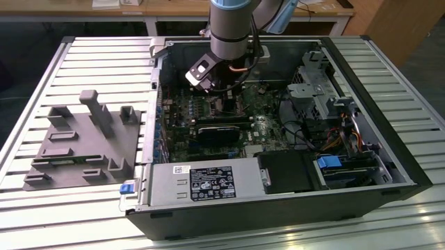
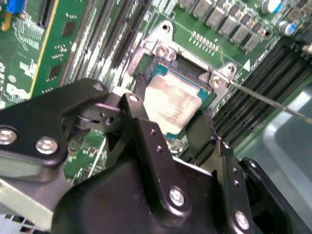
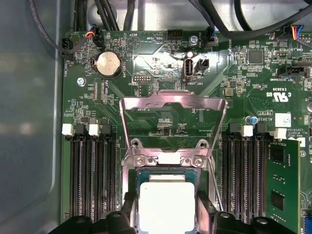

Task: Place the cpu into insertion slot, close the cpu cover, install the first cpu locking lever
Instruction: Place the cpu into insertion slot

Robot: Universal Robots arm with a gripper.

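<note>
In the second wrist view the gripper (image 2: 169, 114) is seen with its black fingers (image 2: 141, 122) set against two opposite edges of the cpu (image 2: 170, 105), so that the chip is clamped between them. The cpu, silver-grey top uppermost, is held right at the socket (image 2: 160, 48); whether it is fully seated cannot be told. A thin metal locking lever (image 2: 268, 100) is seen beside the socket, raised clear of it.

Just beyond the cpu, in the first wrist view, the cpu cover (image 3: 173, 102) is swung open on its hinge, away from the chip. Black memory slots (image 3: 90, 170) are ranged on either side of the socket, and a coin cell battery (image 3: 108, 64) is mounted farther off on the green motherboard (image 3: 234, 87).

In the exterior view the arm (image 1: 230, 26) is lowered into the open computer case (image 1: 278, 219), which is laid on a slatted metal table (image 1: 41, 62). A grey fixture block (image 1: 83, 140) is placed at the exterior view's left of the case.
</note>
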